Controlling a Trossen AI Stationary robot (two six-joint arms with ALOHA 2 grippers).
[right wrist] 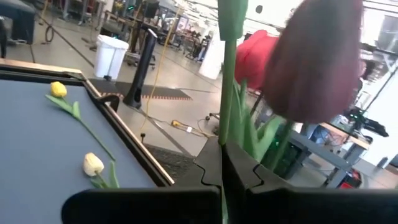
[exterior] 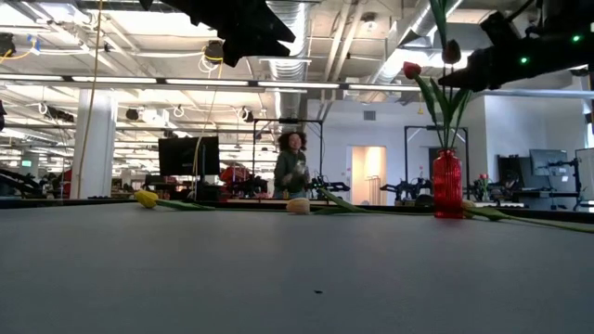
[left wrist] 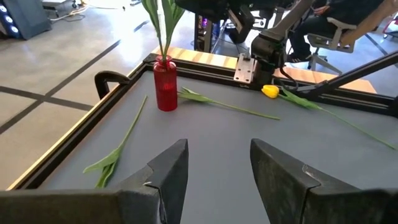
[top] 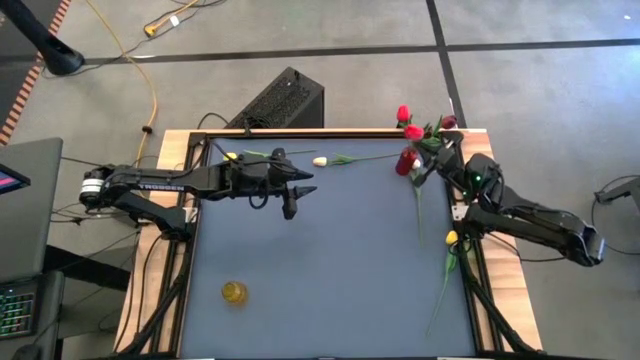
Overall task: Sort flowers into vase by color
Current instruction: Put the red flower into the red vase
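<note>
A red vase [top: 406,161] stands near the table's far right corner, with red tulips [top: 403,113] upright in it. My right gripper [top: 432,160] is beside the vase and above it, shut on a green stem beside a dark red bud [right wrist: 317,59]. My left gripper [left wrist: 217,168] hovers open over the middle of the far half [top: 290,197], holding nothing. A yellow tulip [top: 230,156] and a white tulip [top: 320,160] lie flat along the far edge. Another yellow tulip [top: 451,238] lies by the right edge. A small yellow vase [top: 233,292] stands near the left front. My right gripper pinches a green stem [right wrist: 227,112] between its two shut fingers, which lie across it and come from the table's right side. The stem stands upright and runs above and below the fingers. Its lower end is hidden by the gripper, over the red vase [exterior: 446,184].
A loose green stem [top: 417,210] lies on the mat in front of the red vase. A raised frame rim [left wrist: 112,81] runs round the mat. A black box [top: 280,98] sits beyond the far edge. A person [exterior: 291,165] stands in the room behind.
</note>
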